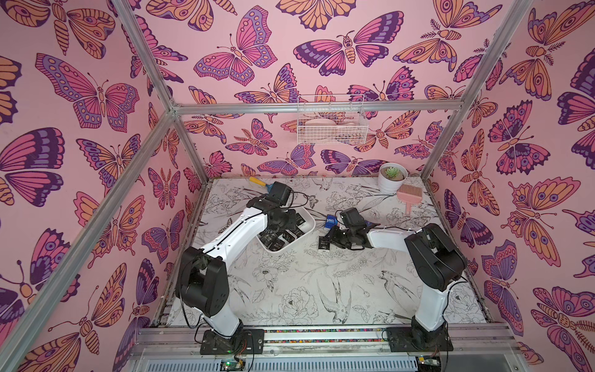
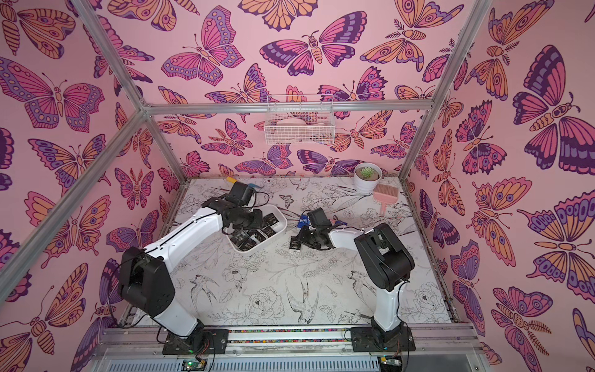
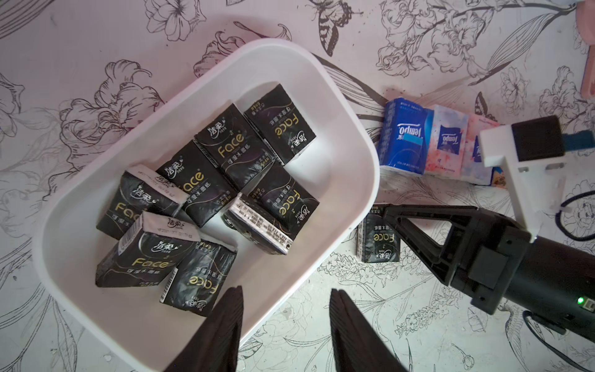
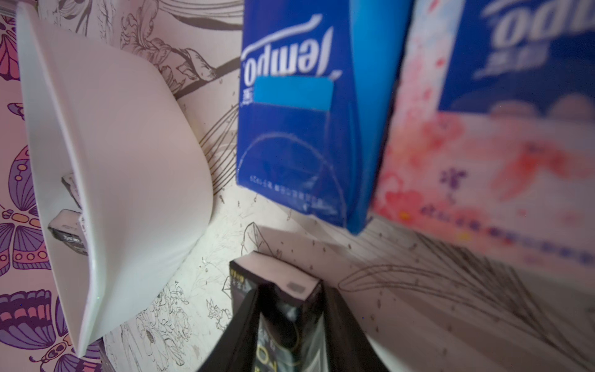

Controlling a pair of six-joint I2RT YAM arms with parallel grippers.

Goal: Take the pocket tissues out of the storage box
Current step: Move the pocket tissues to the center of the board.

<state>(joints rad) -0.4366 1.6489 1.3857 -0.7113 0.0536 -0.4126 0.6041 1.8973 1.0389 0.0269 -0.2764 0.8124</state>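
The left claw (image 3: 286,290) hangs over the near rim of the box (image 3: 363,154). Its two fingers are parted to a middling gap and nothing sits between them. One fingertip is above the inside of the box. The other is above the table (image 3: 96,48), just outside the wall. Ahead of this claw, inside the box, lie eight black tissue packets (image 3: 235,145) in a loose heap, some flat and some tipped onto their neighbours.

To the right of the left claw, outside the box wall, the right claw (image 4: 289,296) is down low near the table. Its fingers sit tight against both sides of a lone black packet (image 3: 376,238), with no gap showing in the wrist view. Whether that packet rests on the table or is lifted clear of it I cannot tell.

Just past the right claw's tips lies a blue packet (image 3: 404,135), apart from the one being held. A pink-and-white packet (image 3: 447,141) touches its far side. A third light packet (image 3: 476,157) beyond that is half hidden behind the right arm's camera mount.

Well behind both claws, at the back corner of the table, stands a plant pot (image 1: 391,183) with a pink brush (image 1: 409,195) just beside it. A wire basket (image 1: 331,124) hangs on the back wall above.
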